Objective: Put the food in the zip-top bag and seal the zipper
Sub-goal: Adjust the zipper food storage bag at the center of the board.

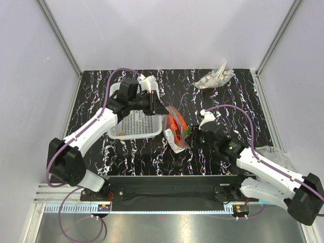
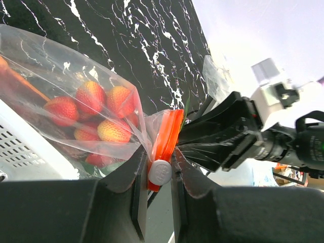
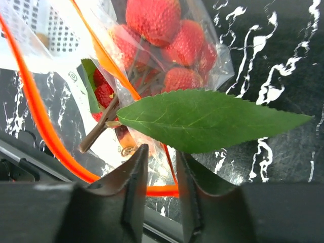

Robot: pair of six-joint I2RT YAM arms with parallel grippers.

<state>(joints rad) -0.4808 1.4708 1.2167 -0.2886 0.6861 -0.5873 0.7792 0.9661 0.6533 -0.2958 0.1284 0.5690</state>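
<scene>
The zip-top bag (image 1: 176, 127) hangs between my two grippers at mid-table, with red strawberry-like food (image 2: 101, 114) inside. My left gripper (image 1: 158, 107) is shut on the white slider of the orange zipper (image 2: 161, 172). My right gripper (image 1: 195, 135) is closing on the bag's mouth edge, and clear film and the orange strip (image 3: 169, 169) run between its jaws. A green leaf (image 3: 212, 121) on a brown stem sticks out by the mouth, just above the right fingers. Red pieces (image 3: 157, 20) show through the bag beyond it.
The white lattice basket (image 1: 134, 124) sits under the left arm, touching the bag's left side; it also shows in the left wrist view (image 2: 20, 147). A greyish clear plastic wad (image 1: 215, 78) lies at the back right. White walls enclose the black marbled table (image 1: 243, 116).
</scene>
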